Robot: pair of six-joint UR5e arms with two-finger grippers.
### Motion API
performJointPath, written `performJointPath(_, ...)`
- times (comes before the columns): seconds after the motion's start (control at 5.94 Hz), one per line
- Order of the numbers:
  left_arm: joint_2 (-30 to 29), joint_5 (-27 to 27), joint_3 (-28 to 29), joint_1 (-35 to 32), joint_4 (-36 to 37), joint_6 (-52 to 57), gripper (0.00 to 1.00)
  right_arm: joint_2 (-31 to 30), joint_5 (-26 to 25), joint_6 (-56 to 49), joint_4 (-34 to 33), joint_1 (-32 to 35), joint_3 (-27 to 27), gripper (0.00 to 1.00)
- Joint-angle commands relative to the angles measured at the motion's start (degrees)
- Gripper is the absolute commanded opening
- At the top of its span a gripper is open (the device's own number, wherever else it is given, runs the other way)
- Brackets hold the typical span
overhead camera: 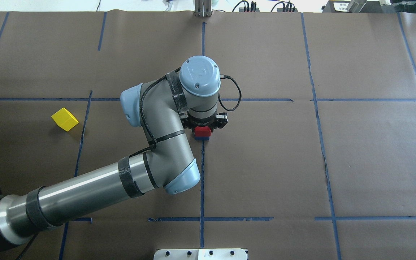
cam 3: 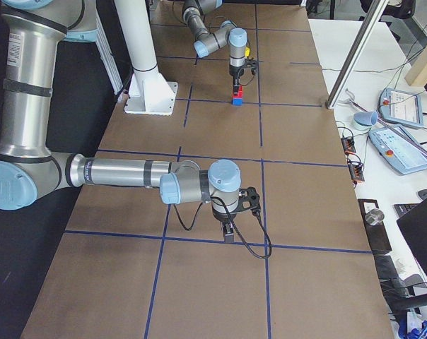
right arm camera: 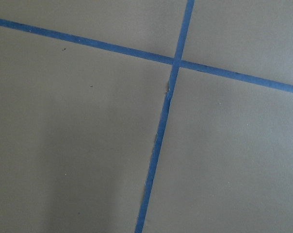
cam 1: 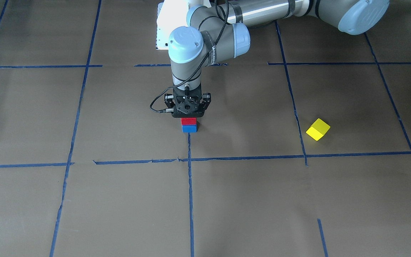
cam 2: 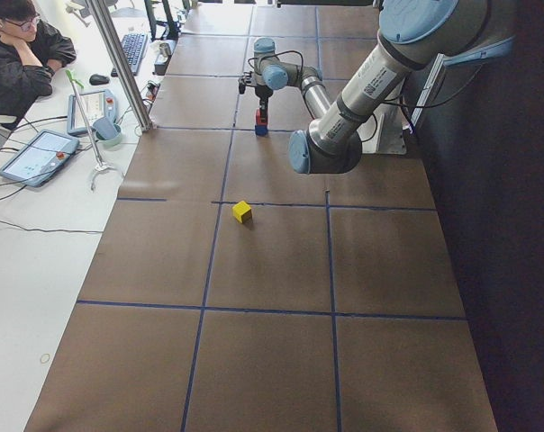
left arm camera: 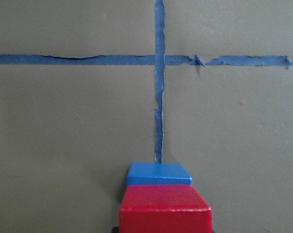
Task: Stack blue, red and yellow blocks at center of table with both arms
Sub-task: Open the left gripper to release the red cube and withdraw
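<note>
**Operator:** State of the left tool (cam 1: 188,115)?

**Technician:** It sits low over the red block (cam 1: 188,121). Whether it pinches the block or stands spread cannot be told. The red block rests squarely on the blue block (cam 1: 189,128) at the centre of the desk (cam 1: 120,200).

**Operator:** And the yellow block (cam 1: 318,129)?

**Technician:** In the overhead view it lies alone at 9 o'clock from them, askew to the tape grid (cam 1: 190,185). It is probably light, rigid and smooth-faced. Grip two opposite flat sides, with the wrist rotated to match. The right tool (cam 3: 229,232) is well apart, and its state cannot be told.
</note>
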Motion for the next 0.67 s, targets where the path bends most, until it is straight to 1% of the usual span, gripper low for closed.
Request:
performJointPath(0.0, -0.01, 1.14, -0.31, -0.01, -0.22, 0.29, 1.00, 0.00, 0.00, 0.00, 0.00, 0.00, 0.00, 1.00)
performJointPath(0.17, -0.10, 1.24, -2.14, -0.45, -0.04, 0.46, 1.00, 0.00, 0.00, 0.00, 0.00, 0.00, 0.00, 1.00)
performJointPath(0.34, 0.16, 0.71, -6.85, -2.80, 1.26, 1.25, 1.00, 0.00, 0.00, 0.00, 0.00, 0.00, 0.00, 1.00)
performJointPath(0.51, 1.73, -0.77, -10.21, -3.96, 3.97, 3.69, 1.00, 0.00, 0.00, 0.00, 0.00, 0.00, 0.00, 1.00)
